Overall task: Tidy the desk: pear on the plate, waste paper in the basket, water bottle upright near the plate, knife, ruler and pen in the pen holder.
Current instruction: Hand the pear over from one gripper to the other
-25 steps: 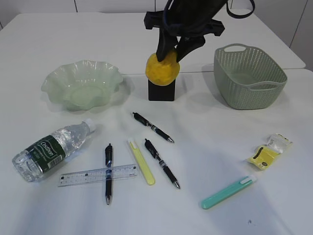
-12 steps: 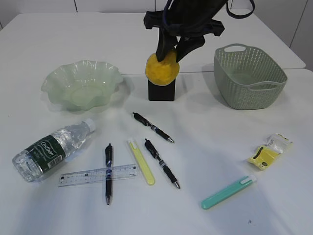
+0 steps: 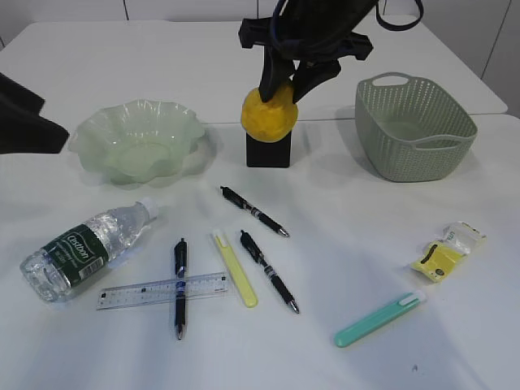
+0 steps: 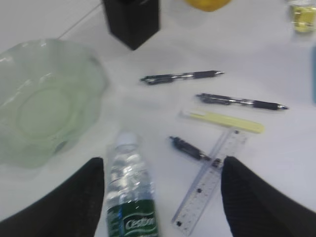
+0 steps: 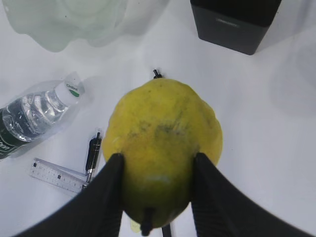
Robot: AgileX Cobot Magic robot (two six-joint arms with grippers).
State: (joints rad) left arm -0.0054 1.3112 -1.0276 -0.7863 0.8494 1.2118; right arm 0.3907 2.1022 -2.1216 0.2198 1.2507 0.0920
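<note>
Pear (image 3: 269, 114) was up in the air, grasped between the two black fingers of the right hand (image 3: 291, 81), just above the black pen holder (image 3: 268, 149) and a little in front of it. In the right wrist view the fingers (image 5: 106, 197) pressed on both sides of the yellow fruit (image 5: 163, 148).

To the left of the pen holder stood the pale green plate (image 3: 138, 138) with its wavy rim. To the right stood the green basket (image 3: 416, 126).

Nearer the front, three dark pens, a yellow pen (image 3: 236, 279) and a clear ruler (image 3: 162, 290) lay flat on the white tabletop (image 3: 341, 203). One pen (image 3: 179, 286) lay across the ruler. The water bottle (image 3: 85, 248) lay on its side at the left, its white cap pointing toward the plate.

At the right lay the yellow and white waste paper (image 3: 447, 250), and near it a long teal thing (image 3: 380, 318), maybe the knife, though it was hard to tell.

The left hand (image 4: 163, 197) hung over the bottle (image 4: 129, 197) and ruler (image 4: 210, 182) with its fingers spread wide and nothing in them. Its picture was blurry.
</note>
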